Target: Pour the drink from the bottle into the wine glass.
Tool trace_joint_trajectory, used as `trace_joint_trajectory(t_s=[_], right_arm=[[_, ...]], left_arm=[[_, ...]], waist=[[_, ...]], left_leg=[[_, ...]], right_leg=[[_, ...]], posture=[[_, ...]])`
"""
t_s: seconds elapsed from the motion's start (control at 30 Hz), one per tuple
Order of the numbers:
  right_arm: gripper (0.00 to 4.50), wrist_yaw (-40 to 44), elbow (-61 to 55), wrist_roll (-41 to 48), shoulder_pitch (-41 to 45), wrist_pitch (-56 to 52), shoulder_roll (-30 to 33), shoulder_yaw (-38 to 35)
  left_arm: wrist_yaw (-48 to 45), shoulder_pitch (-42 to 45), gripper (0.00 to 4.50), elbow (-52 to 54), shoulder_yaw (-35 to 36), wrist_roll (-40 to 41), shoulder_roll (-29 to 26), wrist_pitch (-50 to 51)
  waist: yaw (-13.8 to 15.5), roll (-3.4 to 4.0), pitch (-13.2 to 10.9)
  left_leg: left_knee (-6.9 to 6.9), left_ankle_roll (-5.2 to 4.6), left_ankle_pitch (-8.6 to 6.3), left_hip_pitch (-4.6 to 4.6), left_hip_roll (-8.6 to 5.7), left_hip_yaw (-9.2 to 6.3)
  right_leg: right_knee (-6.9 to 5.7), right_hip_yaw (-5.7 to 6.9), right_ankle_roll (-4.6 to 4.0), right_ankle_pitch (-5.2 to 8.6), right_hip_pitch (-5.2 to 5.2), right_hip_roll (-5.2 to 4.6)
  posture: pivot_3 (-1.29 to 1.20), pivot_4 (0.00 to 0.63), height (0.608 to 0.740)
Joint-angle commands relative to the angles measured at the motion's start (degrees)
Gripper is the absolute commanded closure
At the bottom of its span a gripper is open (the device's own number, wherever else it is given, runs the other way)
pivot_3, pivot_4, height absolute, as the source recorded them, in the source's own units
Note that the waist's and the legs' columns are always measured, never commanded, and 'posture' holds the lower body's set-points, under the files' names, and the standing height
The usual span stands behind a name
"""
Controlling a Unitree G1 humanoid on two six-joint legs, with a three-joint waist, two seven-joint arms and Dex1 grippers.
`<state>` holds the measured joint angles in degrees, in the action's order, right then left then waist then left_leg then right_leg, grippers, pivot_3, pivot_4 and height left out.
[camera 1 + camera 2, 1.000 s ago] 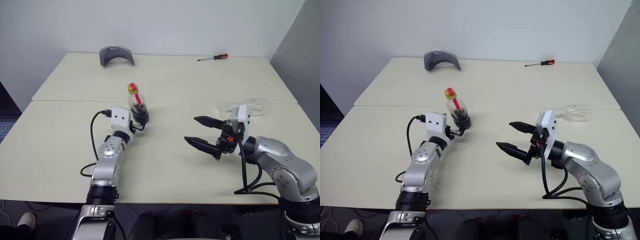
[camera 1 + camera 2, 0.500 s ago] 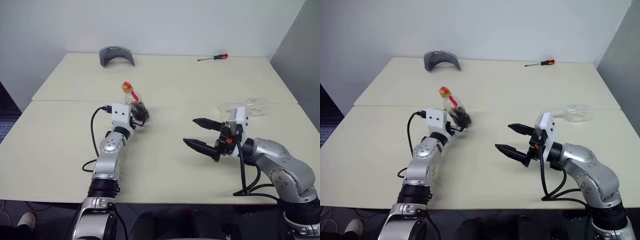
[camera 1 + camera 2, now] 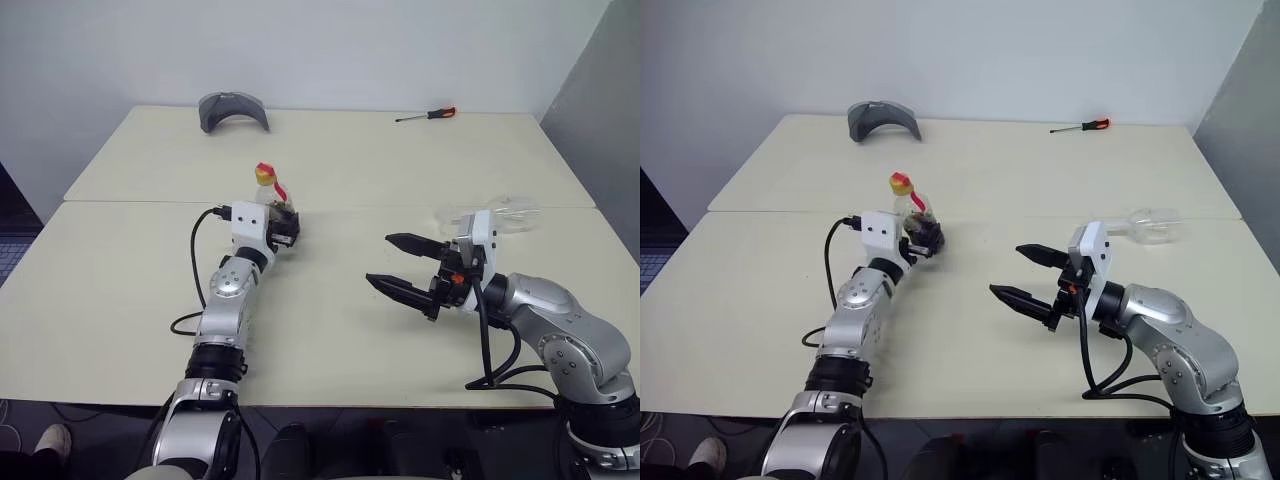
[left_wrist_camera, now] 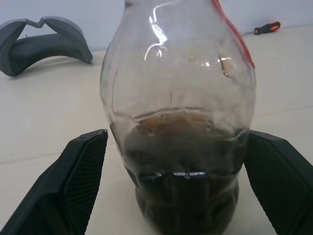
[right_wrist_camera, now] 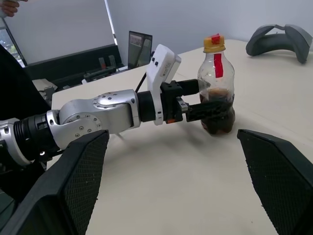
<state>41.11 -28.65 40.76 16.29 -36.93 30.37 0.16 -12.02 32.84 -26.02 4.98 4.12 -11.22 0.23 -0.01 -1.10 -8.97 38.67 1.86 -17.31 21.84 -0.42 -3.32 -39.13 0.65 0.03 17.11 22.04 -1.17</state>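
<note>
The bottle [image 3: 274,205] stands upright on the table [image 3: 330,330], clear and round-bodied, with a yellow-and-red cap and the dark drink [image 4: 183,171] filling its lower part. My left gripper [image 3: 284,228] is open, and its two black fingers [image 4: 80,176] straddle the bottle's lower body with a small gap on each side. The wine glass [image 3: 1152,226] looks to lie on its side at the right of the table, behind my right wrist. My right gripper [image 3: 380,260] hovers open near mid-table, pointing left toward the bottle, with nothing between its fingers.
A grey curved object [image 3: 233,108] sits at the far left of the table. A red-handled screwdriver [image 3: 428,115] lies at the far right. A seam [image 3: 150,202] runs across where two tabletops meet, just behind the bottle.
My left arm reached forward so its fingers now sit on either side of the bottle. The bottle tipped to the left half a second ago and stands upright again. My right arm kept still.
</note>
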Motion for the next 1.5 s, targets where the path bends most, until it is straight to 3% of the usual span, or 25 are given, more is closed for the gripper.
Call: trace_joint_trajectory(t_s=[0.03, 0.43, 0.7, 0.8, 0.9, 1.0, 1.37, 1.5], right_arm=[[0.00, -0.08, -1.91, 0.61, 1.04, 0.62, -0.13, -0.52], [0.00, -1.25, -2.36, 0.85, 1.35, 0.27, -0.23, -0.79], [0.00, -1.74, -2.55, 0.80, 1.36, 0.42, -0.44, -0.56], [0.00, -1.84, -2.61, 0.75, 1.27, 0.43, -0.42, -0.53], [0.00, -1.97, -2.57, 0.82, 1.33, 0.35, -0.51, -0.48], [0.00, -1.85, -2.39, 0.57, 1.40, 0.53, -0.52, -0.28], [0.00, -1.88, -1.74, -0.15, 2.08, 1.06, -0.79, 0.33], [0.00, -4.51, -0.10, -3.79, 3.56, 1.99, -1.97, 1.37]], left_arm=[[-0.66, 2.87, 0.02, -3.32, 0.79, 0.39, -0.55, -3.74], [-2.13, 11.04, 0.02, -18.97, 0.78, 0.29, -0.10, -11.38], [-4.54, 12.90, 0.02, -23.74, 1.49, 1.31, 0.21, -14.55], [-5.63, 12.33, 0.61, -23.04, 2.05, 2.18, 0.37, -15.77], [-5.91, 12.21, 1.46, -22.76, 2.11, 2.25, 0.24, -15.91], [-5.82, 12.29, 1.96, -22.79, 2.30, 2.17, 0.12, -16.02], [-6.04, 11.05, 2.18, -20.07, 2.00, 2.10, 0.15, -15.44], [-8.39, 8.17, 2.18, -14.34, 1.07, 2.24, -0.73, -12.61]], waist=[[-0.01, 0.00, 0.00], [-0.03, -0.02, -0.01], [-0.06, -0.02, -0.01], [-0.06, -0.02, -0.01], [-0.06, -0.02, -0.01], [-0.07, -0.02, -0.01], [-0.07, -0.02, -0.02], [-0.20, -0.02, -0.02]], left_leg=[[0.02, 0.00, 0.00, 0.01, 0.00, 0.00], [0.06, 0.00, 0.00, 0.05, -0.01, 0.02], [0.06, 0.02, 0.01, 0.05, -0.02, 0.02], [0.07, 0.02, 0.01, 0.06, -0.02, 0.02], [0.07, 0.02, 0.01, 0.07, -0.02, 0.02], [0.07, 0.02, 0.01, 0.07, -0.02, 0.02], [0.08, 0.02, 0.01, 0.08, -0.02, 0.02], [0.07, 0.07, 0.04, 0.08, -0.01, 0.03]], right_leg=[[-0.01, 0.00, 0.00, 0.00, 0.00, 0.00], [0.00, -0.01, 0.03, -0.02, 0.02, 0.00], [0.00, -0.01, 0.03, -0.02, 0.03, 0.00], [-0.01, -0.01, 0.03, -0.02, 0.04, 0.00], [0.00, -0.01, 0.03, -0.02, 0.04, -0.01], [-0.01, -0.01, 0.03, -0.02, 0.05, 0.00], [-0.02, -0.01, 0.03, -0.02, 0.06, 0.00], [-0.04, -0.03, 0.03, -0.02, 0.08, 0.00]], posture=[[0.00, 0.150, 0.740], [0.00, 0.150, 0.740], [0.00, 0.150, 0.740], [0.00, 0.150, 0.740], [0.00, 0.150, 0.740], [0.00, 0.150, 0.740], [0.00, 0.150, 0.740], [0.00, 0.150, 0.740]])
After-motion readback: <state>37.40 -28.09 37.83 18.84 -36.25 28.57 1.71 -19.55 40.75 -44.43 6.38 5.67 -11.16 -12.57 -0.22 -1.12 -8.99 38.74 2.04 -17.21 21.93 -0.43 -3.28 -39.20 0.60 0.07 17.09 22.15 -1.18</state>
